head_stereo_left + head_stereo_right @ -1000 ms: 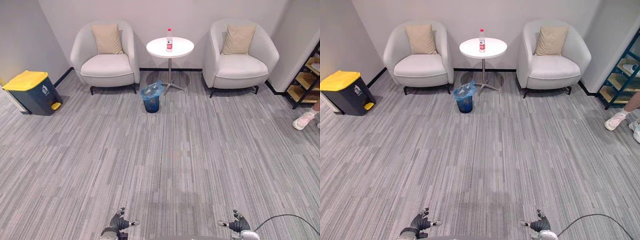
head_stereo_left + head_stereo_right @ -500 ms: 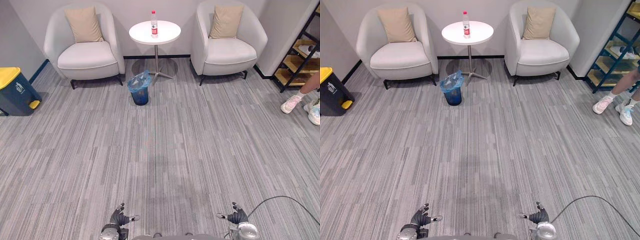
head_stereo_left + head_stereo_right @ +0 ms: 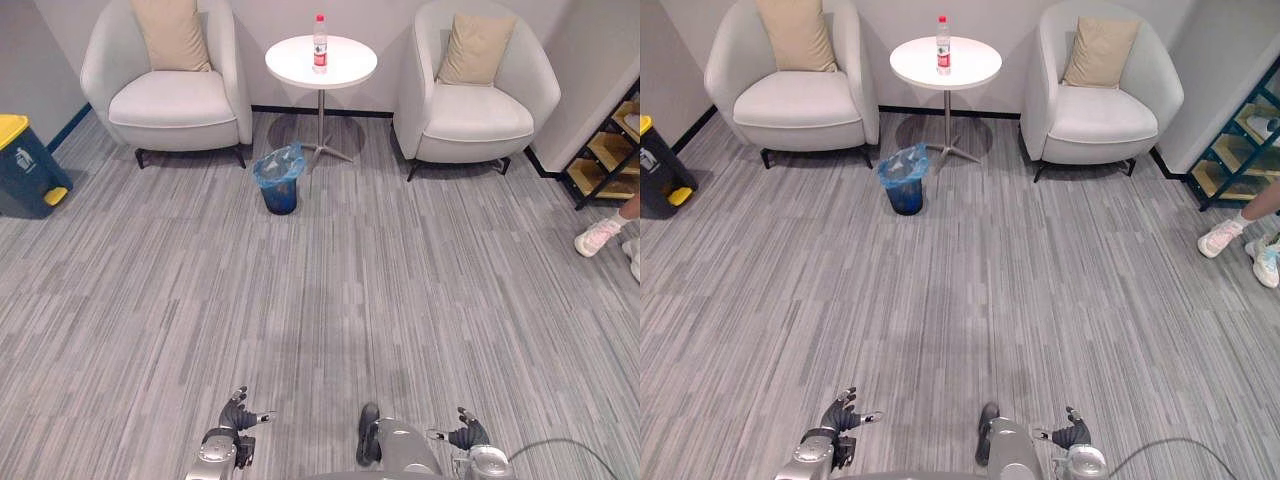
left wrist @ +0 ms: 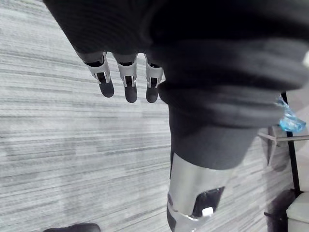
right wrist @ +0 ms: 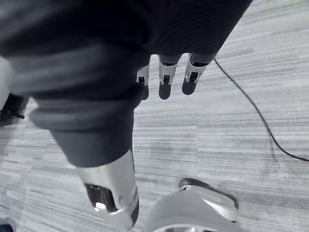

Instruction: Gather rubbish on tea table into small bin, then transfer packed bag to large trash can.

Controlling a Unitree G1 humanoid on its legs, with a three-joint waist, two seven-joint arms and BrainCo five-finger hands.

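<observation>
Nearest, low at the left, left hand (image 3: 237, 414) under its dark ribbed cover, silver dark-tipped fingers (image 4: 129, 79) hanging loose and slightly apart, clasping nothing. Opposite, low at the right, right hand (image 3: 467, 433) in the same pose, fingers (image 5: 166, 77) relaxed and spread, palm bare. Beneath both and stretching away, flat grey carpet (image 3: 320, 290), short-piled and streaked with fine pale and dark lines in plank-like blocks. Further on, a small round dark-blue bin (image 3: 280, 192) on the carpet, lined with a crinkled light-blue plastic bag (image 3: 279, 164) puffed above the rim, just beside the splayed metal foot of the tea table and to its near left. Behind it, the tea table (image 3: 345, 68) itself: smooth white round top on a thin metal stem. On that top, upright near the middle, a clear plastic bottle (image 3: 320, 30) with red cap and red label, well apart from both hands. Flanking the table, two rounded tub-shaped armchairs in off-white upholstery on short dark legs, left armchair (image 3: 165, 100) and right armchair (image 3: 475, 110), each with a soft square beige cushion (image 3: 172, 30) leaning on its back. Far left by the wall, a boxy dark trash can (image 3: 25, 175) with yellow lid and yellow pedal. Far right, a dark metal shelf (image 3: 610, 145) with wooden boards, and near it a person's white shoe (image 3: 598, 238).
</observation>
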